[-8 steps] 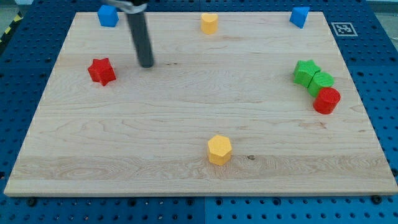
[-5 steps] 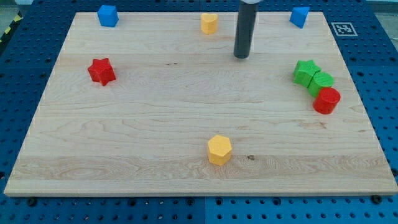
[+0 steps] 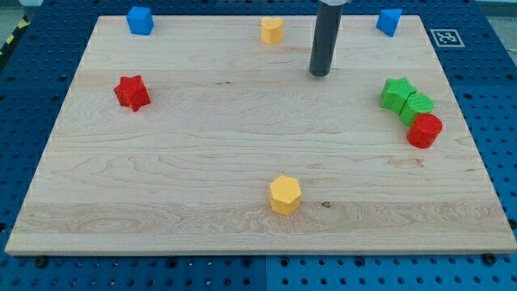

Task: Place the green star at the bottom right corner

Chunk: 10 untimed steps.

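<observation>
The green star (image 3: 397, 92) lies near the board's right edge, touching a second green block (image 3: 418, 107) just below and right of it. A red cylinder (image 3: 424, 130) sits against that block's lower side. My tip (image 3: 321, 73) rests on the board in the upper middle, well to the left of the green star and slightly above it, touching no block.
A yellow block (image 3: 272, 30) sits at the top centre, left of the rod. Blue blocks sit at the top left (image 3: 140, 19) and top right (image 3: 389, 21). A red star (image 3: 132, 92) is at the left. A yellow hexagon (image 3: 285, 194) is at the bottom centre.
My tip has swept from the upper left, near the red star, across to the upper middle, and lately edged a little further right. No block has moved.
</observation>
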Each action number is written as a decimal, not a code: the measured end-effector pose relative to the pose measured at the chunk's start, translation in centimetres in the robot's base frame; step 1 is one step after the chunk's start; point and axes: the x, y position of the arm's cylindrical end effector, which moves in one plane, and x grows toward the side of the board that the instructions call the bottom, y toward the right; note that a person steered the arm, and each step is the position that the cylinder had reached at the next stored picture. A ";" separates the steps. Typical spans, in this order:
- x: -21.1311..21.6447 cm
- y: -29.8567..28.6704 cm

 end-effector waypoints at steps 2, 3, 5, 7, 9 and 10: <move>0.6 8.6; 2.8 15.9; 6.2 17.7; 5.4 13.7; 4.8 9.1; 4.9 6.2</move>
